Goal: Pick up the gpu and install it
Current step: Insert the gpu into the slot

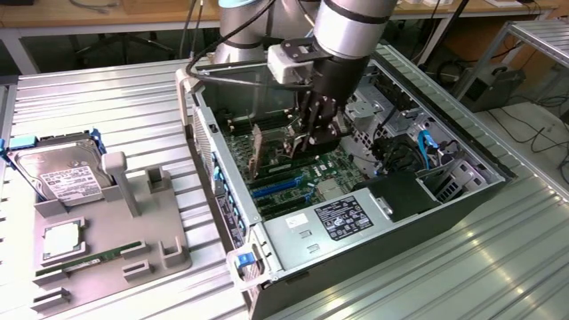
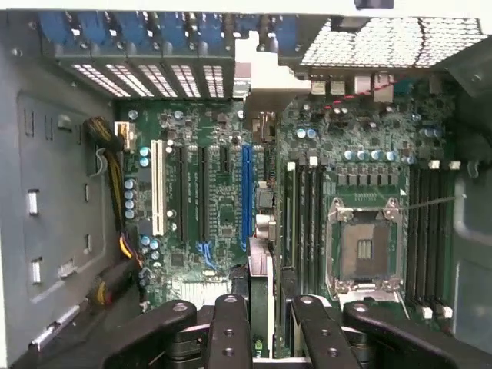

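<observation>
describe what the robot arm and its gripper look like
The arm is a round silver-grey tube with darker joint sections. A pale grey box is mounted at the wrist, with a black cable running off it. The gripper is black, with jointed link fingers showing round pivot pins.

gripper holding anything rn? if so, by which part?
Yes: the gripper is shut on the gpu, gripping its upper edge. The card stands on edge inside the open PC case, over the motherboard.
</observation>
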